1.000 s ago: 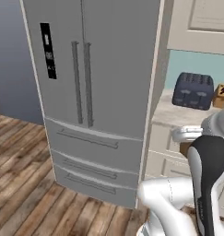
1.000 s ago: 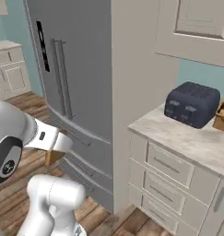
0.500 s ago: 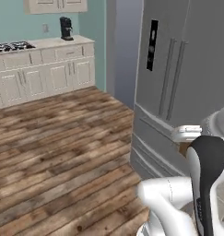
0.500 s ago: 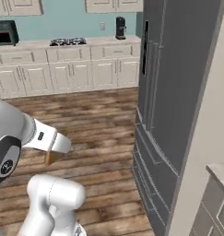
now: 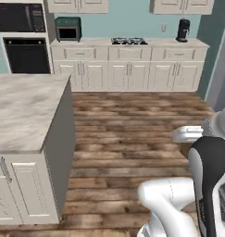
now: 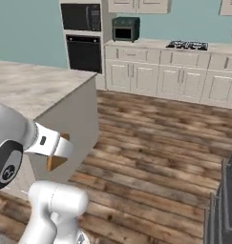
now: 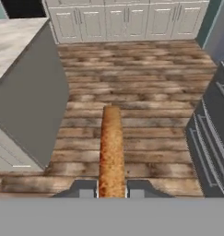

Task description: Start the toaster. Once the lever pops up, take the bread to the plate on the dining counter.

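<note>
My gripper [image 7: 112, 189] is shut on the bread [image 7: 112, 147], a thin golden-brown slice that the hand view shows edge-on, sticking out above the wooden floor. From the right base view the bread [image 6: 55, 163] hangs under the white hand [image 6: 49, 143], in front of the grey end wall of the dining counter [image 6: 36, 83]. The same marbled dining counter [image 5: 21, 106] lies at the left of the left base view, with the gripper [image 5: 188, 134] at the right. The toaster and the plate are out of view.
Wooden floor [image 5: 132, 125] stretches between me and the cream cabinets [image 5: 128, 74] along the far wall, which carry a cooktop [image 5: 128, 41] and a coffee machine [image 5: 182, 30]. A wall oven [image 5: 27, 54] stands at the far left. The grey fridge front [image 7: 215, 115] is close on the right.
The whole picture has swung left as the base turned: the fridge has slid to the right edge and the toaster counter out of view, and the island and far cabinets have come in. The bread stays in the gripper.
</note>
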Motion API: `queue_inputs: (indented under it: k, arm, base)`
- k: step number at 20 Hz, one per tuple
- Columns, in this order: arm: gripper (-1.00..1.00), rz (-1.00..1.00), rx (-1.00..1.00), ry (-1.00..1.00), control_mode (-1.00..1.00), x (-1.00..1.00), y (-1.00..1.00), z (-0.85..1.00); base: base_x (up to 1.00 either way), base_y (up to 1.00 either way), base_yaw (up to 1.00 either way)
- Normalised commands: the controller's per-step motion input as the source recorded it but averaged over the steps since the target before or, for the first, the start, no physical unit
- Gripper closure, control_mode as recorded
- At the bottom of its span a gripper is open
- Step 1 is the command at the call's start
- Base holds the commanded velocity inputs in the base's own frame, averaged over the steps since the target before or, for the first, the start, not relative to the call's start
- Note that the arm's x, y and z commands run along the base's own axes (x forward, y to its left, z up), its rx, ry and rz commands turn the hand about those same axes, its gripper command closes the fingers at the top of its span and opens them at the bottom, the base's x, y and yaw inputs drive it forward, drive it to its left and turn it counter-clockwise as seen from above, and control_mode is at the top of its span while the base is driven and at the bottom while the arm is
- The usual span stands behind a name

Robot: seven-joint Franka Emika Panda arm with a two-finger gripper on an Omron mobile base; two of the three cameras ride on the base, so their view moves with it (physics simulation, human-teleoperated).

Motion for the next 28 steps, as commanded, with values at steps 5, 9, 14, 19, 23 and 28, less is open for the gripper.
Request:
queue_inputs:
  k: [5, 9, 14, 19, 23, 28]
  arm:
    - [1.0, 0.0, 0.0, 0.0, 1.0, 0.0, 0.0, 0.0]
    - [1.0, 0.0, 0.0, 0.0, 1.0, 0.0, 0.0, 0.0]
    - [1.0, 0.0, 0.0, 0.0, 1.0, 0.0, 0.0, 0.0]
    - [1.0, 0.0, 0.0, 0.0, 1.0, 0.0, 0.0, 0.0]
    - [1.0, 0.0, 0.0, 0.0, 1.0, 0.0, 0.0, 0.0]
    - [1.0, 0.0, 0.0, 0.0, 1.0, 0.0, 0.0, 0.0]
  base:
    - [0.03, 0.11, 0.82]
    - [0.07, 0.08, 0.78]
    - [0.18, 0.06, 0.78]
    - [0.44, 0.06, 0.76]
    - [0.68, 0.0, 0.74]
    - [0.77, 0.0, 0.7]
